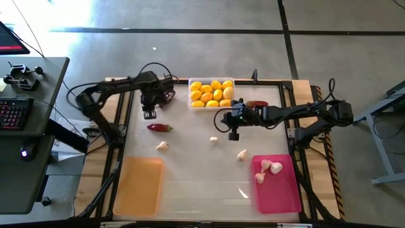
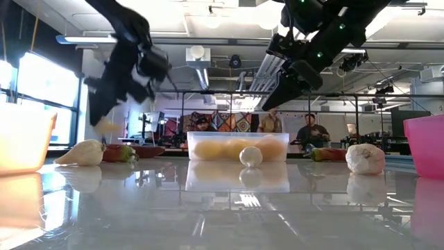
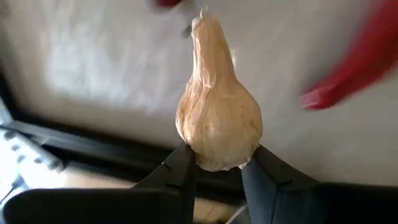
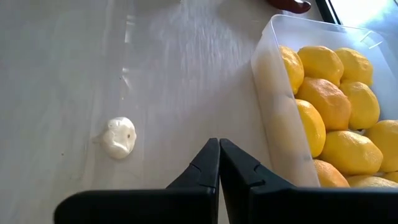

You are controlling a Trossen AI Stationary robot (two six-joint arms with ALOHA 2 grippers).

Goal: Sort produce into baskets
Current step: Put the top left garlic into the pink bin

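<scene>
Left end effector (image 3: 217,165) clamped on garlic bulb (image 3: 217,112), stem pointing away; pink basket (image 1: 278,190) far across counter. Right end effector (image 4: 219,162) shut, empty.

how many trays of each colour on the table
clear tray: 1
orange tray: 1
pink tray: 1
total: 3

Concrete floor (image 1: 190,16), desk w/ keyboard (image 1: 16,114), bright windows (image 2: 41,83).
</scene>
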